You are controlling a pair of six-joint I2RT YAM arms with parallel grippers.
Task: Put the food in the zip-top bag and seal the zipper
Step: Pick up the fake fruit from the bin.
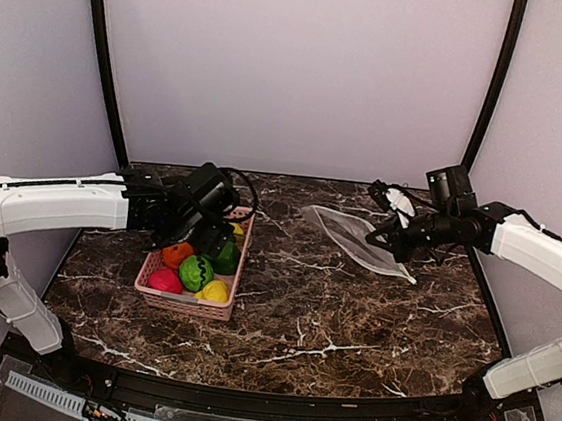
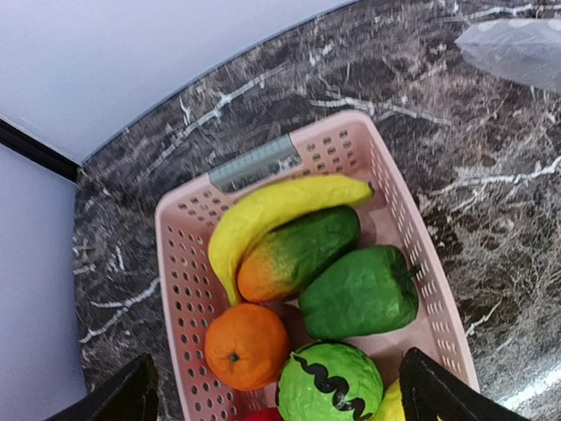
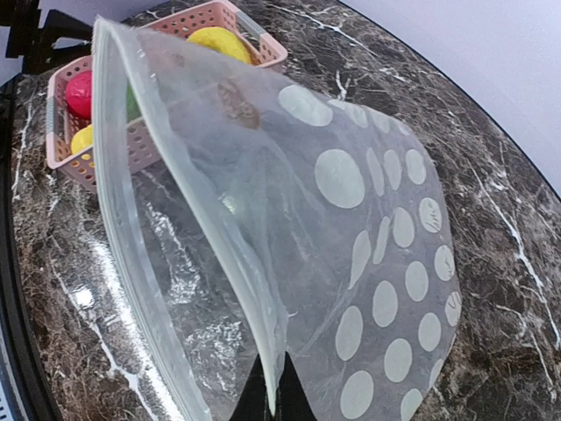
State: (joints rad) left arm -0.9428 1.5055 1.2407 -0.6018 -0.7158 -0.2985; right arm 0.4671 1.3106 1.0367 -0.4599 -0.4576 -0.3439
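Jaws spread wide, the left gripper (image 2: 279, 377) hangs over the glossy toy food (image 2: 302, 254) in the pink slotted plastic basket (image 2: 180, 289), while the right gripper (image 3: 270, 395) pinches the edge of the clear polka-dot zip-top bag (image 3: 351, 219) well aside, so the first pick seemingly needs a descent onto the green striped plastic watermelon.

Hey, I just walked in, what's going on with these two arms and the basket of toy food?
The right tool is shut on one edge of the polka-dot zip-top bag, holding it partly up off the marble table. The left tool hangs open over the pink basket, above the banana, orange and green pieces. All the food in view sits in the basket; none is in the bag yet.
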